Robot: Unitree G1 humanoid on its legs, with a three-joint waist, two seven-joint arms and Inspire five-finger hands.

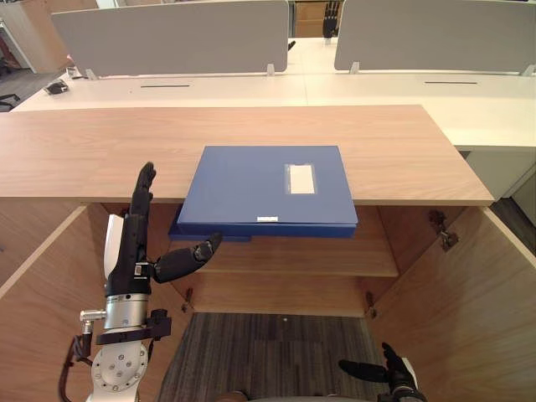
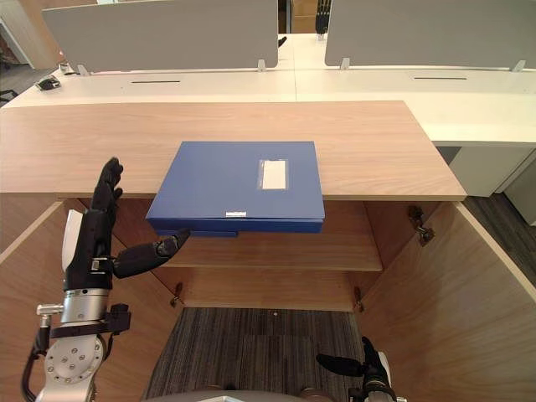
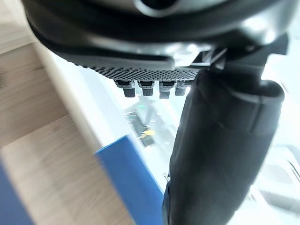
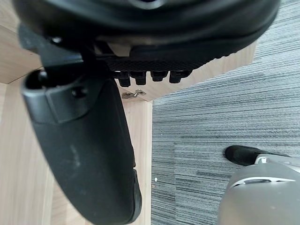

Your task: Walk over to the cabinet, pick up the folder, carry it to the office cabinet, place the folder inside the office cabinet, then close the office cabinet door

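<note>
A blue folder [image 1: 264, 186] with a white label lies flat on the wooden cabinet top [image 1: 100, 151], its near edge overhanging the front. My left hand [image 1: 138, 243] is raised to the folder's left, open, fingers straight up beside the cabinet edge and the thumb reaching toward the folder's lower left corner without touching it. The folder's blue edge [image 3: 126, 178] shows past the thumb in the left wrist view. My right hand [image 1: 387, 373] hangs low over the carpet at the lower right, open and empty.
The cabinet stands open below, both wooden doors [image 1: 469, 310] swung out at left and right, with a shelf [image 1: 335, 255] inside. White desks [image 1: 251, 88] with grey partition screens [image 1: 176, 38] stand behind. Grey carpet [image 1: 268, 352] lies between the doors.
</note>
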